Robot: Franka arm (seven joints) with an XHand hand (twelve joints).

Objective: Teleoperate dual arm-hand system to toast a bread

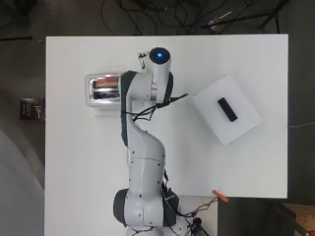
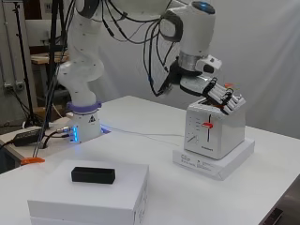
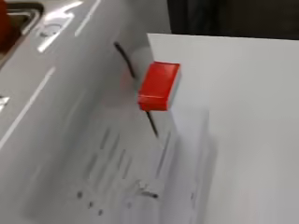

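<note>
hand (image 2: 220, 96): fingers straight, side by side | toaster (image 2: 214, 129): white, beside fingers | lever (image 2: 207, 124): red, below fingertips

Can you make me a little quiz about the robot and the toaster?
1. True or false: the hand is above the toaster.
2. What colour is the toaster's lever? A) blue B) red C) green
3. Fill in: the small black block lies on a white ____.

Key: 1 false; 2 B; 3 box.
</note>
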